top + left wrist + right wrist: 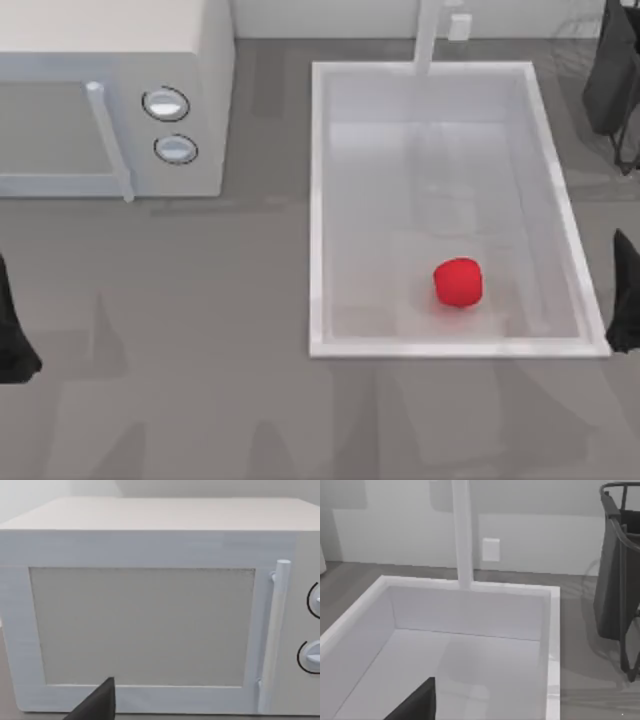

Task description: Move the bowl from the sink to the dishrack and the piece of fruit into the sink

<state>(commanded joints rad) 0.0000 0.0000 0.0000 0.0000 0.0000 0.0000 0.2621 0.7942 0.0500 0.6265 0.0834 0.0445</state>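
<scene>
Now the piece of fruit (pixel 458 282) lies in the sink (pixel 317 200), microwave (pixel 120 95) alongside; claw states perhaps indiscernible.

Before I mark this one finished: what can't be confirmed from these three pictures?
- Bowl: whether it reached the dishrack; the top view's right edge cuts the rack off, and the right wrist view catches just part of its frame.
- Left pincer: open or shut; cut off by the top view's left edge.
- Right pincer: same, at the right edge.

The fruit plainly lies in the sink.
</scene>
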